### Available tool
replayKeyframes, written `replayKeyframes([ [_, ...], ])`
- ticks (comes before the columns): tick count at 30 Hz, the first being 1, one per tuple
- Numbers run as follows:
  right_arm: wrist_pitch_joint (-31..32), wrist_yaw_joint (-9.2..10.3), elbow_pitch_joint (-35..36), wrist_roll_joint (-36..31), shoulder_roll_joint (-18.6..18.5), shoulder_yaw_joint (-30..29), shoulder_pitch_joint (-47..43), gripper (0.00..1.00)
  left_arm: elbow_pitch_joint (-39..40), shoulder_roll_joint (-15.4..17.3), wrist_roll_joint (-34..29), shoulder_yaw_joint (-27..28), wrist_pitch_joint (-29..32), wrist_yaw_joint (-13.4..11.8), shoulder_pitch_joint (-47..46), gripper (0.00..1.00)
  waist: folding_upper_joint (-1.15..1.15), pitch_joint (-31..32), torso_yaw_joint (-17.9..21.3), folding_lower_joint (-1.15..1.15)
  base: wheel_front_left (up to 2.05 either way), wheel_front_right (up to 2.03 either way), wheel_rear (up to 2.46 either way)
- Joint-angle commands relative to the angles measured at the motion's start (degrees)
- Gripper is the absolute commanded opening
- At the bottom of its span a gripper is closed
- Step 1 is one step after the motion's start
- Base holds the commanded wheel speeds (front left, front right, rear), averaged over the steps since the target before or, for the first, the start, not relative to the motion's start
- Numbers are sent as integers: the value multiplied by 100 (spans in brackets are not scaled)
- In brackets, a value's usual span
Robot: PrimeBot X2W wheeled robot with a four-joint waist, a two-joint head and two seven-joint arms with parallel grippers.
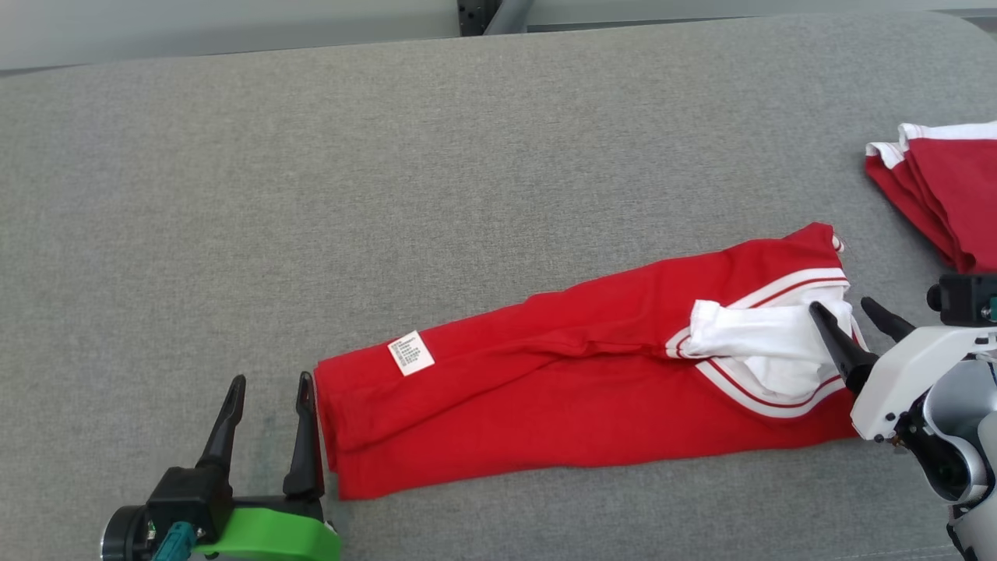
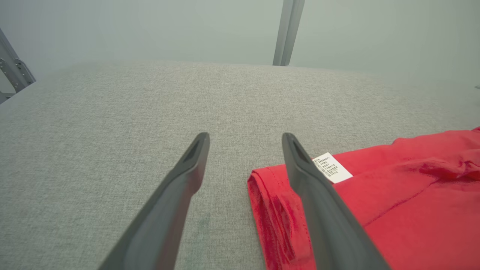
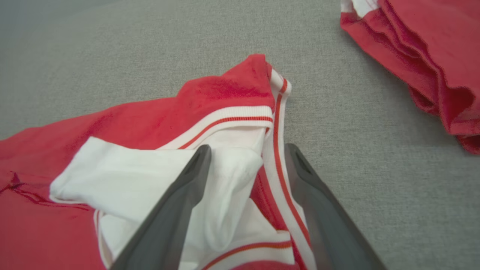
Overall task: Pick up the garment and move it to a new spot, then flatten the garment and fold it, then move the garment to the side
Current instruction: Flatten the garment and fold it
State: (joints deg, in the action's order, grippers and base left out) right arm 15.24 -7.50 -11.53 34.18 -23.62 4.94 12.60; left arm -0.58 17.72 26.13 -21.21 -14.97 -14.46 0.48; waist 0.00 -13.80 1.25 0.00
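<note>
1. Both end effectors, left [image 1: 271, 379] and right [image 1: 841, 305], stood wide open, gripping nothing.
2. The garment [image 1: 561, 397] lay folded lengthwise on the table [image 1: 389, 156], between them.
3. It was judged light and limp; its layered end edges offered the best hold.

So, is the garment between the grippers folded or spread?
Folded: the garment lies as a narrow strip, layered edges stacked at one end.

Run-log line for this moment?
garment: folded strip, flat on grey surface | left tool: open, beside its left end | right tool: open, over its right end
</note>
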Motion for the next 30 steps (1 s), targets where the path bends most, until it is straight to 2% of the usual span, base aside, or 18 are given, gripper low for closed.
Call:
replayKeyframes([
  [1, 32, 3, -138, -117, 10, 32, 86, 100, -71, -76, -92, 77, -26, 87, 25, 100, 0, -61, -134, 0, 0, 0, 0],
  [6, 57, 3, -796, -228, 17, 75, 253, 100, -305, -509, -365, 397, -26, 502, -98, 100, 0, -125, -328, 0, 0, 0, 0],
  [14, 328, 6, -1648, -146, -77, 370, 418, 100, -612, -953, -755, 881, -22, 1054, -65, 100, 0, -130, -458, 0, 0, 0, 0],
  [18, 560, 8, -1948, 227, -81, 463, 412, 100, -714, -1133, -902, 1094, -23, 1252, -29, 100, 0, -91, -511, 0, 0, 0, 0],
  [25, 816, 30, -2070, 648, -406, 512, 253, 100, -805, -1327, -1088, 1381, -23, 1519, 57, 100, 0, -54, -571, 0, 0, 0, 0],
  [29, 1034, 19, -1986, 924, -320, 725, 200, 100, -835, -1404, -1173, 1518, -23, 1626, 68, 100, 0, -66, -579, 0, 0, 0, 0],
  [30, 1038, 9, -1962, 1004, -263, 776, 216, 56, -851, -1416, -1191, 1535, -22, 1643, 57, 100, 0, -76, -581, 0, 0, 0, 0],
])
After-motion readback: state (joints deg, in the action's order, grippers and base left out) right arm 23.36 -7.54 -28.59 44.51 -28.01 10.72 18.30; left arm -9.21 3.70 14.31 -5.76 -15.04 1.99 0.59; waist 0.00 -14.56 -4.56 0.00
